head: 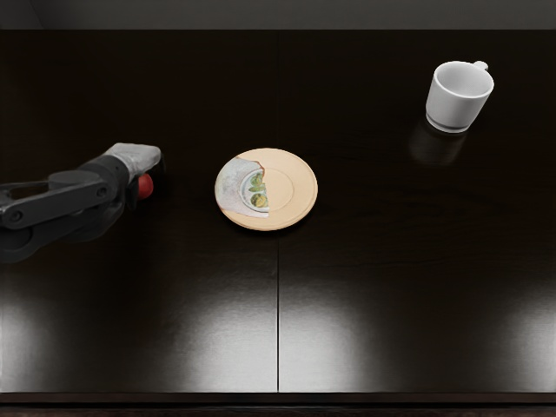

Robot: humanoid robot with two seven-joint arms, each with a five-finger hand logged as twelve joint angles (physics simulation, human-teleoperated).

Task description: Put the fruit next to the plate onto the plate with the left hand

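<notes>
- Item 1, worktop (391, 287): dark and glossy, with a thin seam (278, 313) running from the near edge up towards the middle; it carries everything I list below.
- Item 2, plate (301, 187): round, tan, lying flat near the centre of the worktop; its left half bears a pale patch with a small green and yellow motif; from my seat I cannot tell whether that is print or something lying on it; the right half is plain tan.
- Item 3, cup (459, 94): white, upright, at the far right of the worktop, well apart from the plate; its handle points to the far right; the mouth shows me only white inner wall; a faint reflection lies on the worktop just in front of it.
- Item 4, fruit (146, 184): small and red, only partly visible; it sits on the worktop to the left of the plate, off the plate, with a strip of bare worktop between the two.
- Item 5, left robot hand (132, 162): grey, at the end of a dark arm (52, 202) entering from the left edge; it lies right over the fruit, whose red shows at the hand's near right edge; the two look to be touching; I cannot tell whether the hand is clenched on the fruit or merely laid above it.
</notes>
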